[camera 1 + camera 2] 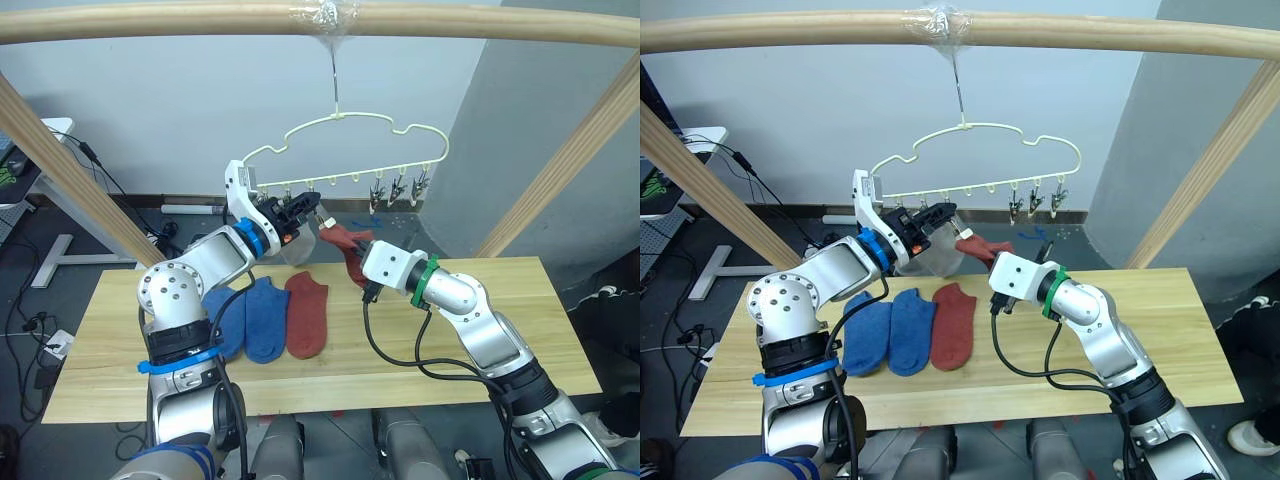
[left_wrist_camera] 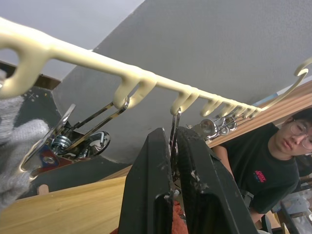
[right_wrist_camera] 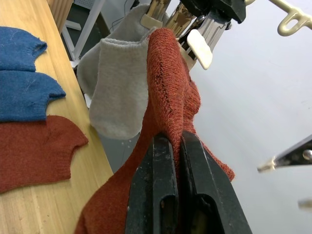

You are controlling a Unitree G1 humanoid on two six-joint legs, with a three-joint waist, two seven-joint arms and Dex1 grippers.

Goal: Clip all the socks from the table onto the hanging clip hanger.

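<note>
The left gripper is raised just under the bottom bar of the yellow clip hanger, and its two black fingers are pressed narrow around a metal clip that hangs from one of the bar's loops; in the left wrist view the clip's thin plates sit squeezed between the finger pads. Next to that gripper, on its outer side, another clip already bites a grey sock, which hangs down below the fingers. The right gripper is closed tight on a rust-red sock, pinching the fabric between its fingers and holding it up so that the sock's upper edge reaches the squeezed clip, right at the left gripper's tips; whether the clip has the fabric cannot be told. The sock's loose end droops below the right gripper, clear of the table. Below both grippers, on the wooden table, three socks lie flat side by side with edges touching: two blue socks under the left arm, and a second rust-red sock beside them, nearer the right gripper. Further along the bar, beyond the right gripper, three more clips hang bare. The hanger's hook hangs taped from a round wooden pole overhead. A person in a black shirt is off the right end of the table.
</note>
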